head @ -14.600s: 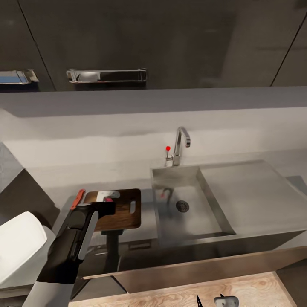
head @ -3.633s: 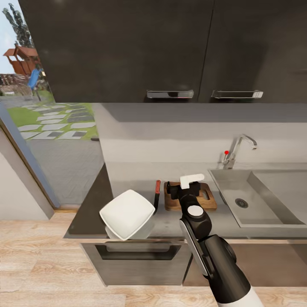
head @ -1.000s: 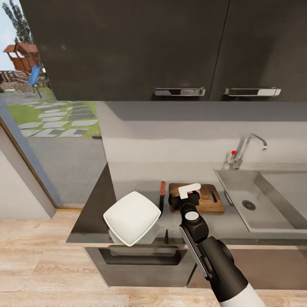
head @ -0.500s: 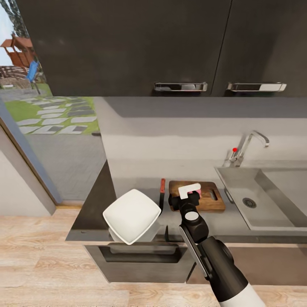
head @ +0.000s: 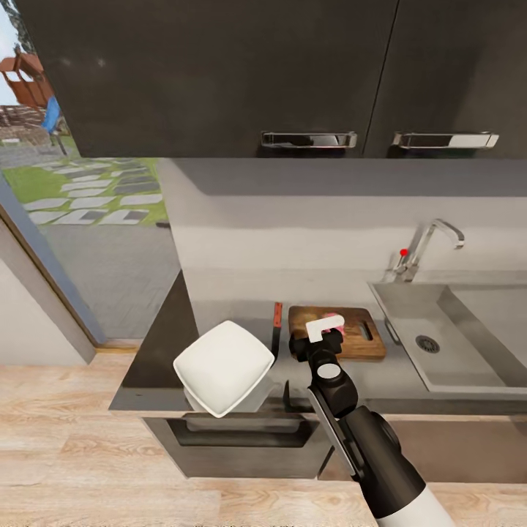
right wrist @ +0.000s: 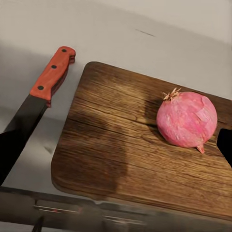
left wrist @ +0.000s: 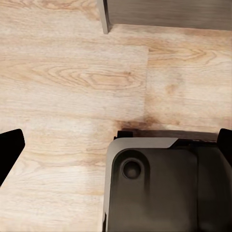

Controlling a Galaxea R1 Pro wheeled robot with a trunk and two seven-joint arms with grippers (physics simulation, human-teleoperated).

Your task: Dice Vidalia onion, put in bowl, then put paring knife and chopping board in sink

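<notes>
Right arm: we see it (head: 366, 446) rising from the lower right of our head view, black and grey links over a white base segment, stretched forward and slightly left.
Right wrist: a round white cap (head: 328, 371) sits on top of the joint, just behind the gripper.
Right gripper: it (head: 322, 333) points away from us and down; in the right wrist view two dark fingertips show at the frame edges, so the fingers look spread and nothing sits between them.
Left gripper: in the left wrist view its two dark fingertips (left wrist: 9, 150) stand wide apart, aimed straight down, with nothing between them.
</notes>
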